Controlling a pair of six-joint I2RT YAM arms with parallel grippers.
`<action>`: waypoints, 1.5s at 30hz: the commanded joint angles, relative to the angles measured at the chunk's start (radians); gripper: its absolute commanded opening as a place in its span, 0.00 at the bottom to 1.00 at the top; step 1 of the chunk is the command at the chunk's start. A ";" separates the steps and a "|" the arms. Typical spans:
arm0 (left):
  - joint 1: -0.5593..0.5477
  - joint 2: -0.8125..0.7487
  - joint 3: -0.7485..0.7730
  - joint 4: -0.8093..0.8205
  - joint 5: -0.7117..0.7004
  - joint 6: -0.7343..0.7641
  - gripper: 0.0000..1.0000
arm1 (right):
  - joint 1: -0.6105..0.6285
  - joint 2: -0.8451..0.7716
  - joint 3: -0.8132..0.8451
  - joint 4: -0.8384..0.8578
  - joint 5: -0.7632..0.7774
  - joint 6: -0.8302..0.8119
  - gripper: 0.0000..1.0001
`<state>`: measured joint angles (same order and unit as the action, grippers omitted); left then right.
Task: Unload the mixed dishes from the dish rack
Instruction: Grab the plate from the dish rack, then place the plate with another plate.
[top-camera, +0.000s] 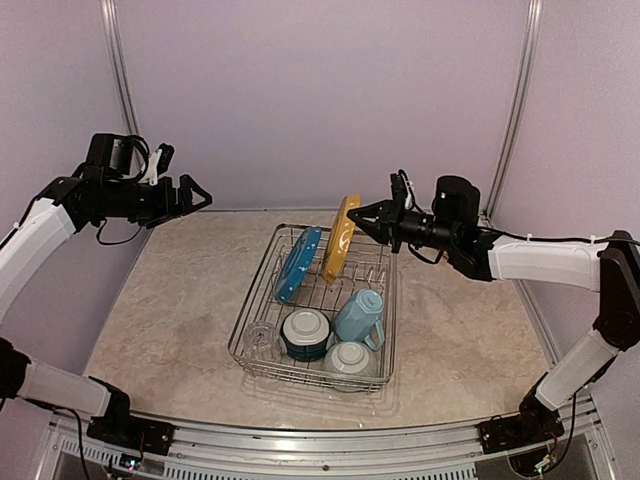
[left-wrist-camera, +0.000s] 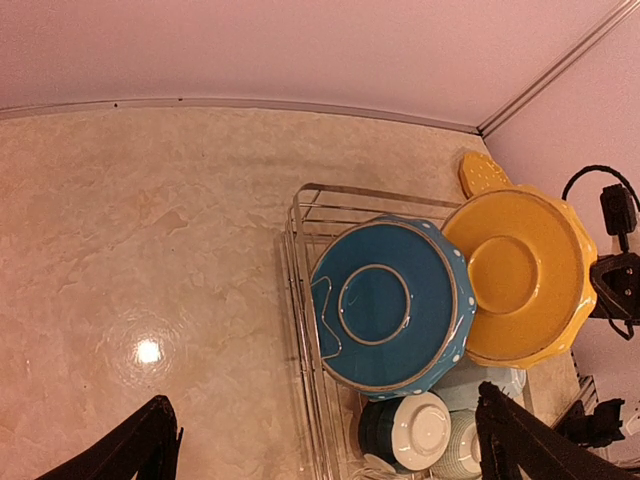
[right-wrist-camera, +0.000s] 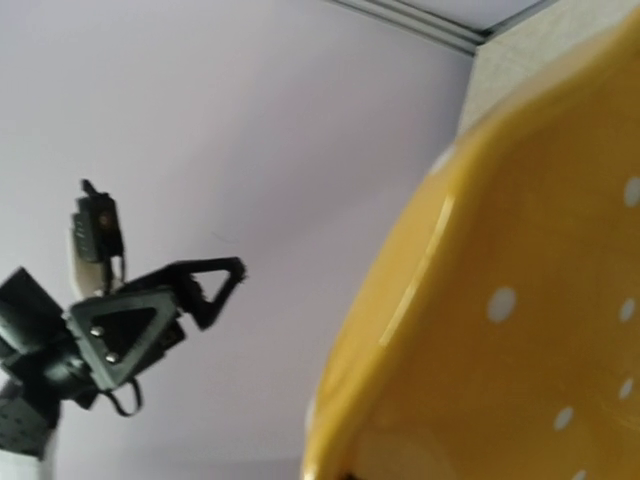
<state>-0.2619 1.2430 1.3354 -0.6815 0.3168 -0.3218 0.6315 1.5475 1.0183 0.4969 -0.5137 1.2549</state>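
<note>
The wire dish rack (top-camera: 258, 300) sits mid-table. In it a blue plate (top-camera: 298, 264) stands on edge beside a yellow-orange plate (top-camera: 340, 240). My right gripper (top-camera: 361, 214) is shut on that yellow plate's upper rim; its dotted face (right-wrist-camera: 520, 330) fills the right wrist view and hides the fingers. From the left wrist view I see the blue plate (left-wrist-camera: 390, 305), the yellow plate (left-wrist-camera: 520, 275) and a second yellow edge (left-wrist-camera: 483, 173) behind it. Two bowls (top-camera: 305, 332) (top-camera: 350, 358), a light blue mug (top-camera: 360, 315) and a clear glass (top-camera: 260, 338) fill the near end. My left gripper (top-camera: 195, 195) hangs open, high at the left.
The rack's wire wall (left-wrist-camera: 300, 260) stands on a beige marbled tabletop (top-camera: 180, 300) with lilac walls behind and at both sides. The left arm's gripper (right-wrist-camera: 150, 320) shows against the lilac wall in the right wrist view.
</note>
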 joint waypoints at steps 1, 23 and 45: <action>0.007 0.009 0.007 -0.012 0.012 -0.003 0.99 | -0.016 -0.105 0.096 0.006 0.018 -0.137 0.00; 0.007 -0.004 0.006 -0.011 0.015 -0.004 0.99 | -0.397 -0.158 0.298 -0.438 0.018 -0.384 0.00; 0.007 -0.010 0.008 -0.013 0.019 -0.002 0.99 | -0.656 0.173 0.447 -0.741 0.189 -0.717 0.00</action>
<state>-0.2619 1.2465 1.3354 -0.6815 0.3328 -0.3283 -0.0051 1.6905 1.3670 -0.2680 -0.3954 0.6712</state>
